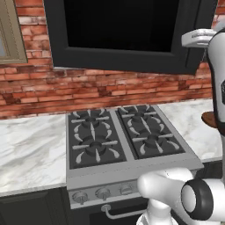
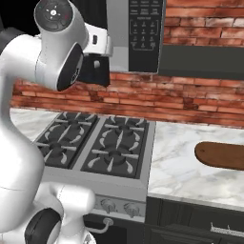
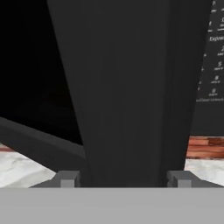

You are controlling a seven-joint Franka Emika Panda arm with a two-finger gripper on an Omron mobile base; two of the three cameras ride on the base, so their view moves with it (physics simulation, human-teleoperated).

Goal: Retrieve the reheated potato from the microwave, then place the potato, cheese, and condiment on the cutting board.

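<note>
The microwave hangs above the stove, its dark glass door facing me and its button panel at the right. In the hand view its bar handle stands tall and dark right in front of the camera, between my two fingertips. My gripper is open, one fingertip on each side of the handle, and I cannot tell whether they touch it. From the right base view the gripper sits against the door just left of the panel. The dark brown cutting board lies bare on the counter to the right. The potato, cheese and condiment are out of view.
A gas stove with several burners sits under the microwave, knobs along its front. White marble counter runs on both sides against a red brick wall. My arm's upper links rise high at the left of the right base view.
</note>
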